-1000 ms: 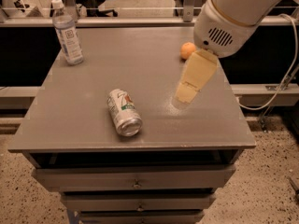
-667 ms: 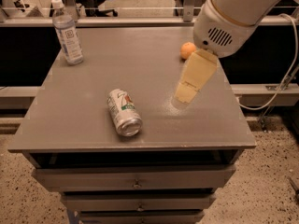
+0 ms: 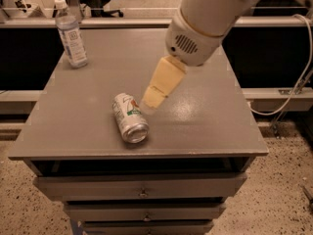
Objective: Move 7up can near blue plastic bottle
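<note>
The 7up can point(image 3: 129, 117) lies on its side on the grey table point(image 3: 205, 126), near the front, its open end facing the front edge. The blue plastic bottle point(image 3: 72, 35) stands upright at the table's back left corner, far from the can. My gripper point(image 3: 151, 100) hangs from the white arm point(image 3: 205, 21), pointing down and to the left. Its cream tip is just right of the can's far end, well above the tabletop, with nothing in it.
The table is a drawer cabinet with drawers point(image 3: 142, 187) below the front edge. A rail and dark gap run behind it. A white cable point(image 3: 298, 77) hangs at the right. Speckled floor lies around it.
My arm has swung left across the table, bringing the gripper from the right middle to right beside the can. The orange thing at the back right is now hidden behind the arm.
</note>
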